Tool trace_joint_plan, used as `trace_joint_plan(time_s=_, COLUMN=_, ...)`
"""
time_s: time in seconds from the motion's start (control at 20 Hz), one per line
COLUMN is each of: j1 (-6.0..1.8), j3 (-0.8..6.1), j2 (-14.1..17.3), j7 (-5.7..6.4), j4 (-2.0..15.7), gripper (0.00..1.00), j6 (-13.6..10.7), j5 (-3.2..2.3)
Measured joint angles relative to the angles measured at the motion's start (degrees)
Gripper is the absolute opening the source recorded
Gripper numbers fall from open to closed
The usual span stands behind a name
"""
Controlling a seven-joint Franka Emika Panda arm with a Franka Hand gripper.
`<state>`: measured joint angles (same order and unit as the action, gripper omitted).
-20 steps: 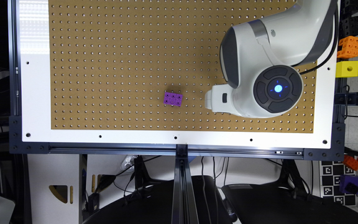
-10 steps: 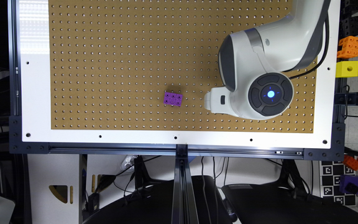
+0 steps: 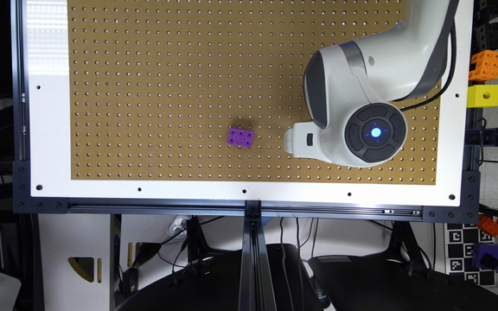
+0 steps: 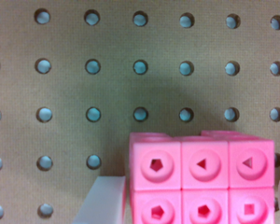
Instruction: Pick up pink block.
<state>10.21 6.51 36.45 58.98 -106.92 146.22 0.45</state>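
jaws set either side of the pink block (image 4: 203,186) on the pegboard tabletop (image 4: 130,70), grip unclear; best squeezed squarely before lifting straight up.

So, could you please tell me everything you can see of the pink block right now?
In the wrist view, the pink block looks like glossy moulded plastic, made of cube-like cells, three across and two rows in sight. Each cell has a round recess with a small darker hole: pentagons, triangles, a square. It sits recesses-up and level over the brown pegboard, cut off by the picture's edge. A pale fingertip stands close beside it, another at the opposite side; contact cannot be told.
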Motion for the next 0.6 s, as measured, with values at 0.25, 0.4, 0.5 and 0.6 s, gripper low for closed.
trace_joint_plan(time_s=0.25, j1=-0.04, j3=-0.01, j2=0.0, j7=0.00, j4=-0.02, gripper=0.00, j6=0.0, j5=0.00)
trace_joint_plan(time_s=0.4, j1=-0.06, j3=-0.04, j2=0.0, j7=0.00, j4=-0.03, gripper=0.00, j6=-0.2, j5=-0.03)
trace_joint_plan(time_s=0.5, j1=-0.06, j3=-0.06, j2=0.0, j7=0.00, j4=-0.03, gripper=0.00, j6=-0.2, j5=-0.07)
trace_joint_plan(time_s=0.6, j1=-0.06, j3=-0.06, j2=0.0, j7=0.00, j4=-0.03, gripper=0.00, j6=-0.3, j5=-0.09)
